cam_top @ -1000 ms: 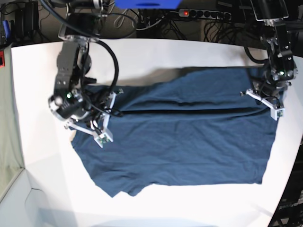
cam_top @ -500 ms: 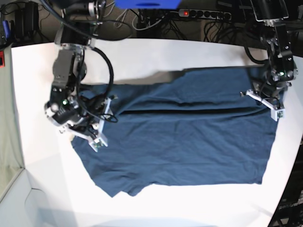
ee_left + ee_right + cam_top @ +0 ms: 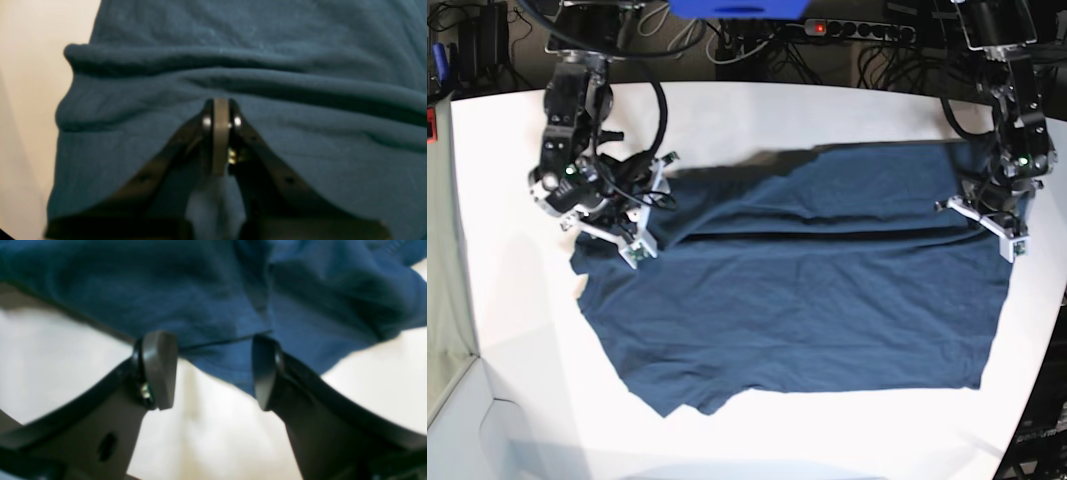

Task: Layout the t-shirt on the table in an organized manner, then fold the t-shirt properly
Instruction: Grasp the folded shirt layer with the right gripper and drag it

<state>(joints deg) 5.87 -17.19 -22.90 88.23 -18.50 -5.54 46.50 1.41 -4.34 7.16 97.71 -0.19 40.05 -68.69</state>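
The dark navy t-shirt (image 3: 807, 300) lies spread across the white table (image 3: 727, 110), with a long crease running left to right across its upper half. My right gripper (image 3: 649, 210) hovers open at the shirt's upper left corner. In the right wrist view its fingers (image 3: 160, 370) stand wide apart, a hem of the t-shirt (image 3: 200, 290) just beyond them and nothing between them. My left gripper (image 3: 992, 225) sits at the shirt's right edge. In the left wrist view it (image 3: 221, 110) is shut, with cloth (image 3: 233, 33) bunched in ridges at its tip.
A power strip (image 3: 857, 28) with a red light and loose cables lie beyond the table's far edge. The table's curved edge (image 3: 1027, 400) runs close past the shirt's right side. A grey panel (image 3: 447, 250) borders the left side.
My right gripper has opened and let go of the shirt's left part, then moved toward the far edge. The left arm has stayed put.
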